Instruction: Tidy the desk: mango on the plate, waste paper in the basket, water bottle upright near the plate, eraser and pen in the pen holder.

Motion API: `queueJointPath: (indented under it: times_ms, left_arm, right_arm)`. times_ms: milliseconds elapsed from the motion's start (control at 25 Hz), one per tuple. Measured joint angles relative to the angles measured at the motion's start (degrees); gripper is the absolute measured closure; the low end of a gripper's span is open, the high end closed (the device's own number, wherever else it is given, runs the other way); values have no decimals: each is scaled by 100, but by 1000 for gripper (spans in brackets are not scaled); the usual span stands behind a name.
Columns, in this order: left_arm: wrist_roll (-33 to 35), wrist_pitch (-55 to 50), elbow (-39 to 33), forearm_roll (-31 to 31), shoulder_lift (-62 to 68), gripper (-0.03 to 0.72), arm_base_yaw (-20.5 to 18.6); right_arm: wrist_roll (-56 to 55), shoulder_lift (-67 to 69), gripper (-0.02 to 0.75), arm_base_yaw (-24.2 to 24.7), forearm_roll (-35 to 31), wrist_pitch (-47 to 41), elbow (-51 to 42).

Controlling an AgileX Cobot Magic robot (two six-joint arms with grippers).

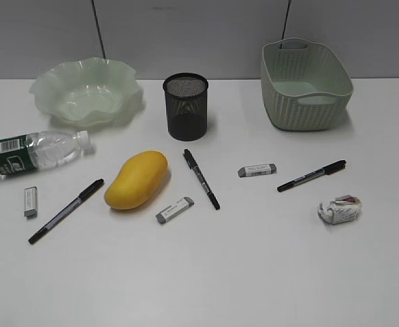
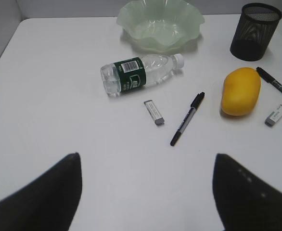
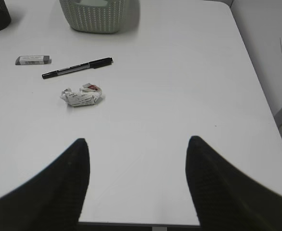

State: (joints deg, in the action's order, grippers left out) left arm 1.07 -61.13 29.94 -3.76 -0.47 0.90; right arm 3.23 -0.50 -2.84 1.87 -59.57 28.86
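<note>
The yellow mango (image 1: 137, 179) lies on the white desk (image 1: 254, 272), in front of the black mesh pen holder (image 1: 186, 107). At the back left stands the wavy green plate (image 1: 84, 92), and the water bottle (image 1: 33, 153) lies on its side before it. The woven basket (image 1: 305, 85) is back right, with the waste paper (image 1: 339, 210) well in front of it. Three erasers (image 1: 175, 210) and three pens (image 1: 201, 178) lie scattered. My left gripper (image 2: 147, 159) hovers open, short of a pen (image 2: 187, 118). My right gripper (image 3: 137, 139) is open too, short of the waste paper (image 3: 82, 96). Neither holds anything.
A grey wall (image 1: 199, 34) runs behind the desk. The right wrist view shows the desk's right edge (image 3: 261, 96) and its front edge just beneath the fingers. Neither arm shows in the exterior view.
</note>
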Motion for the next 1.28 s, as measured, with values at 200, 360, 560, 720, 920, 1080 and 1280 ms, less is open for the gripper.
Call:
queueJointPath:
  times_ms: [200, 360, 560, 720, 920, 1080, 1280]
  left_arm:
    - [0, 0, 0, 0, 0, 45, 0]
    - [0, 0, 0, 0, 0, 50, 0]
    - [0, 0, 0, -2, 0, 62, 0]
    - [2, 62, 52, -7, 376, 68, 0]
    - [2, 841, 240, -47, 1377, 71, 0]
    - [2, 1463, 394, -120, 2522, 73, 0]
    - [7, 2173, 731, -282, 4021, 79, 16]
  right_arm:
    - [0, 0, 236, 0, 0, 0, 0]
    - [0, 0, 236, 0, 0, 0, 0]
    - [0, 0, 236, 0, 0, 0, 0]
    - [0, 0, 236, 0, 0, 0, 0]
    - [0, 0, 236, 0, 0, 0, 0]
    - [0, 0, 236, 0, 0, 0, 0]
    - [0, 0, 236, 0, 0, 0, 0]
